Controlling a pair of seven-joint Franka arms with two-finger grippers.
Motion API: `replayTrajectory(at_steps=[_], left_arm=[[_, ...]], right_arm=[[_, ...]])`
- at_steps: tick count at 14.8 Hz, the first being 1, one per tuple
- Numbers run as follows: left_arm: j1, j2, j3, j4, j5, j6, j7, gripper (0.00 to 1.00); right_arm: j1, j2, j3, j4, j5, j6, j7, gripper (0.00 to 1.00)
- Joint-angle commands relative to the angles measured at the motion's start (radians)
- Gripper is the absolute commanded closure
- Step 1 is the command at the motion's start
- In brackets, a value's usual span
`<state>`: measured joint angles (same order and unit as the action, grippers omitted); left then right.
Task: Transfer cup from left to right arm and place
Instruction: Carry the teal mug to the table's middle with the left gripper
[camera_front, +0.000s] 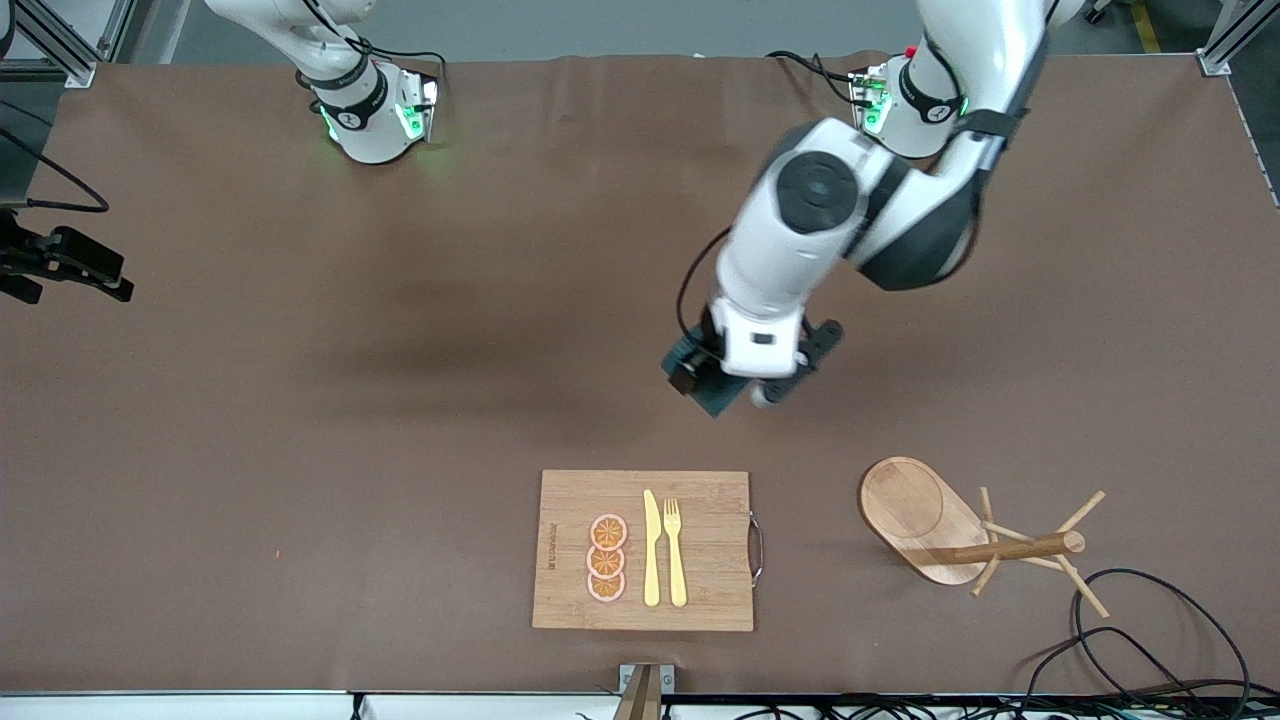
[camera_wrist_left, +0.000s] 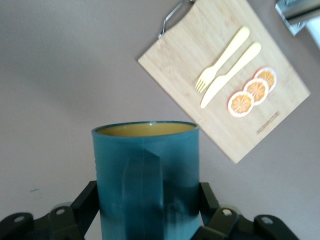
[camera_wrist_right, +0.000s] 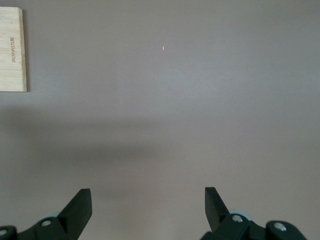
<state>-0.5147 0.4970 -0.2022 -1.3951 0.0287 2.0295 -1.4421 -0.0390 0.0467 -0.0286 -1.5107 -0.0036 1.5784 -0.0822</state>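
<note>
The left gripper (camera_front: 745, 385) is clamped on the cup (camera_wrist_left: 146, 180), holding it in the air over bare counter (camera_front: 300, 400) at mid-counter. Toward the counter's front-camera edge lie a cutting board (camera_front: 700, 590) carrying a knife (camera_front: 651, 548), fork (camera_front: 676, 550) and orange slices (camera_front: 607, 558), and, toward the left arm's end, a wooden mug rack (camera_front: 960, 535). The right gripper (camera_wrist_right: 147, 210), waiting, hangs wide open over bare counter.

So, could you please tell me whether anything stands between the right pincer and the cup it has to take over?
Nothing visible does. The left pincer is shut on the cup, held up over bare table. The right pincer is open over bare table too; the cutting board lies nearer the front camera, off that path.
</note>
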Motion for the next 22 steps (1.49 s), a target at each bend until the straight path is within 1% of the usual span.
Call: replayTrajectory(at_steps=[1, 3, 5, 7, 12, 13, 15, 18, 19, 21, 22], left_arm=[[-0.091, 0.029, 0.014, 0.005, 0.098, 0.006, -0.061, 0.25], [-0.145, 0.047, 0.014, 0.004, 0.181, 0.017, -0.101, 0.25], [-0.180, 0.074, 0.012, 0.004, 0.233, 0.018, -0.129, 0.25], [-0.250, 0.083, 0.018, -0.001, 0.301, 0.015, -0.141, 0.25], [-0.373, 0.149, 0.020, -0.002, 0.571, 0.012, -0.268, 0.25], [-0.395, 0.165, 0.020, -0.002, 0.635, 0.012, -0.286, 0.25], [-0.441, 0.210, 0.021, -0.008, 0.811, 0.003, -0.361, 0.26], [-0.476, 0.262, 0.021, -0.022, 1.002, 0.001, -0.451, 0.27], [-0.491, 0.284, 0.023, -0.024, 1.081, -0.003, -0.492, 0.28], [-0.508, 0.327, 0.020, -0.039, 1.282, -0.058, -0.588, 0.29], [-0.510, 0.343, 0.018, -0.045, 1.342, -0.064, -0.651, 0.29]], right_arm=[[-0.006, -0.016, 0.006, -0.022, -0.018, 0.012, -0.001, 0.00], [-0.006, -0.016, 0.006, -0.022, -0.018, 0.017, -0.002, 0.00], [-0.006, -0.016, 0.006, -0.023, -0.019, 0.051, -0.005, 0.00], [-0.006, -0.016, 0.006, -0.026, -0.018, 0.054, -0.004, 0.00], [-0.007, -0.016, 0.006, -0.032, -0.018, 0.054, -0.004, 0.00], [-0.007, -0.016, 0.006, -0.032, -0.018, 0.054, -0.004, 0.00], [-0.006, -0.016, 0.006, -0.032, -0.018, 0.054, -0.004, 0.00], [-0.006, -0.016, 0.006, -0.032, -0.018, 0.054, -0.004, 0.00], [-0.006, -0.016, 0.006, -0.032, -0.018, 0.054, -0.002, 0.00], [-0.006, -0.016, 0.006, -0.032, -0.018, 0.055, -0.002, 0.00], [-0.007, -0.016, 0.006, -0.032, -0.018, 0.055, -0.004, 0.00]])
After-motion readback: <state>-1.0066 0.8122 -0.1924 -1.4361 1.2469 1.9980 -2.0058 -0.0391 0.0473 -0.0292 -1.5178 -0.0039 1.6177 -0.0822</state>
